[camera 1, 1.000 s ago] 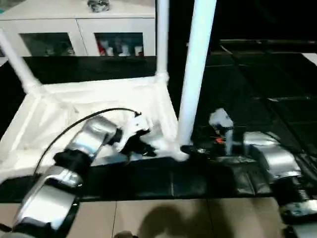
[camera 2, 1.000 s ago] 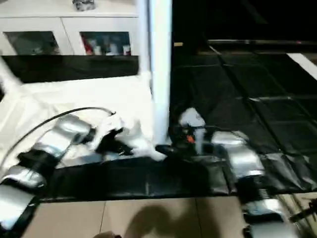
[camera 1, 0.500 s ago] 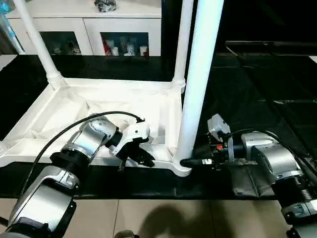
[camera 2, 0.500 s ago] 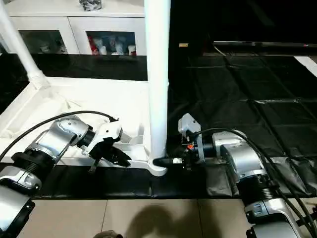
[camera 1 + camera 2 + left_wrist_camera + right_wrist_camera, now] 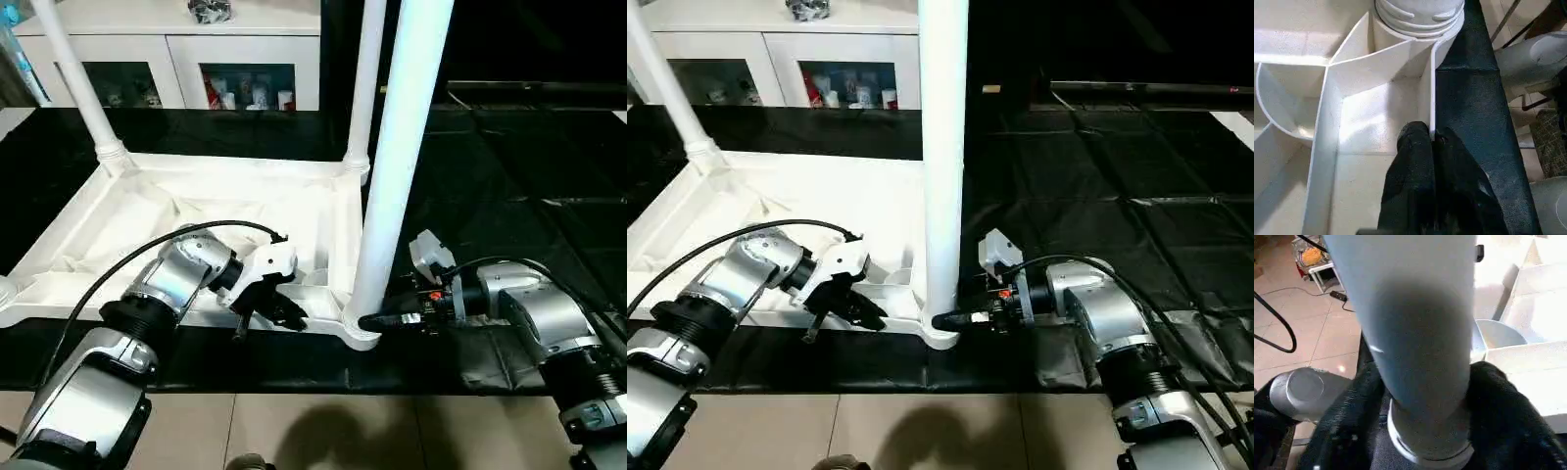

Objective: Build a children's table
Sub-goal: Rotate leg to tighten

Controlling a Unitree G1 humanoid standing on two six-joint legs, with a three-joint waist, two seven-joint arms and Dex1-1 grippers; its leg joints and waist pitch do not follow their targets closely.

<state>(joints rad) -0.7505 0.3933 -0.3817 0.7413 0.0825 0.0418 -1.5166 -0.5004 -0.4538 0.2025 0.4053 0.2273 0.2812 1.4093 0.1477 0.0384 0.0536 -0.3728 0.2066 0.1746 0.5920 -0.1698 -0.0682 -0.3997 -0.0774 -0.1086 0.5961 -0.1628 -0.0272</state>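
Children's table tabletop lay upside-down w/ 3 legs in; left claw pinched its rim to steady, right claw gripped near leg, prob. seating it.

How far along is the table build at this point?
Done: two far legs stand in their sockets on the upturned tabletop. In hand: the near right leg stands in its corner socket, right gripper around its base, left gripper pinching the tabletop's rim. Left: seating that leg; the near left corner is cropped, so can't tell.
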